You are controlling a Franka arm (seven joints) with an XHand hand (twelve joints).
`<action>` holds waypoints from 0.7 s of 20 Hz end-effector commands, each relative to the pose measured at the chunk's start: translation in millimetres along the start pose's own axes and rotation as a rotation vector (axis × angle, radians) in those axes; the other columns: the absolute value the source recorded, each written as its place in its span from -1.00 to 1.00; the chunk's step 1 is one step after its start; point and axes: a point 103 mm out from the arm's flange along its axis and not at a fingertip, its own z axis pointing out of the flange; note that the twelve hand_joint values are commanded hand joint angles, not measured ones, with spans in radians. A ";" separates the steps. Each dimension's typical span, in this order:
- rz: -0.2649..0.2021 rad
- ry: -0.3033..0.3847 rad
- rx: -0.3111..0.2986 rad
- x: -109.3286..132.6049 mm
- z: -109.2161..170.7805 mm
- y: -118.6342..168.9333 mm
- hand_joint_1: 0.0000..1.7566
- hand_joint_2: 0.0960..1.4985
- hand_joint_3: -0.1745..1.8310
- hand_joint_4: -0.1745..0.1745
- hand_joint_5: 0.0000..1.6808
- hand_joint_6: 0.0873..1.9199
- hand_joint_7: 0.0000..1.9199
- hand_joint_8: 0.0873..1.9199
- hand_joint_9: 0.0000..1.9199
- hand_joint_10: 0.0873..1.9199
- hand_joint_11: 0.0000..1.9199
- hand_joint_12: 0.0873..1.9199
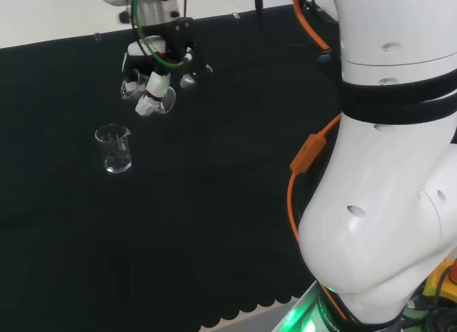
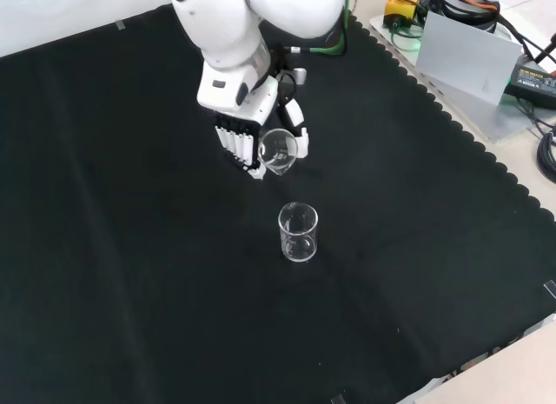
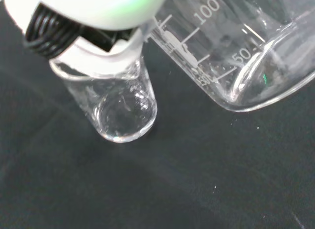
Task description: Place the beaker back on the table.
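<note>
In the head view, the black and white robot hand (image 1: 158,69) hangs up in the air above the counter with the black cloth (image 1: 178,225). Its fingers and thumb are curled round a small clear glass beaker (image 1: 161,98), which is tipped over on its side and is not touching the cloth. A second clear glass beaker (image 1: 114,148) stands upright on the cloth, lower and to the left of the robot hand, with a gap between them. The big white arm (image 1: 385,168) is at the right. In the front view, the robot hand (image 2: 248,117) comes in from the top and holds the tipped beaker (image 2: 279,150) between its fingers and thumb, with the open mouth facing toward the camera. The standing beaker (image 2: 298,233) sits on the cloth (image 2: 130,274) just below it, apart from it. In the wrist view, the held beaker (image 3: 236,51) is very close and large, lying slanted, with white marks on its side. The standing beaker (image 3: 115,108) is beside it on the cloth, seen from above, and a white part of the robot hand (image 3: 93,17) covers its rim.
</note>
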 end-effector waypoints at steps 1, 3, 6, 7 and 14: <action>-0.007 0.075 -0.072 -22.4 10.5 -2.8 0.49 -0.23 -0.11 -1.00 0.43 -0.24 0.32 -0.27 0.69 -0.53 0.36 -0.31; -0.011 0.096 -0.095 -27.9 15.1 -1.9 0.49 -0.23 -0.11 -1.00 0.43 -0.24 0.32 -0.27 0.69 -0.53 0.36 -0.31; -0.021 0.127 -0.127 -35.2 24.8 1.2 0.49 -0.22 -0.11 -1.00 0.43 -0.24 0.32 -0.27 0.69 -0.54 0.36 -0.31; -0.025 0.135 -0.136 -37.1 27.7 2.2 0.49 -0.22 -0.12 -1.00 0.43 -0.25 0.32 -0.27 0.69 -0.54 0.36 -0.31; -0.048 0.202 -0.184 -47.6 44.8 9.5 0.49 -0.22 -0.12 -1.00 0.43 -0.25 0.32 -0.27 0.68 -0.55 0.35 -0.31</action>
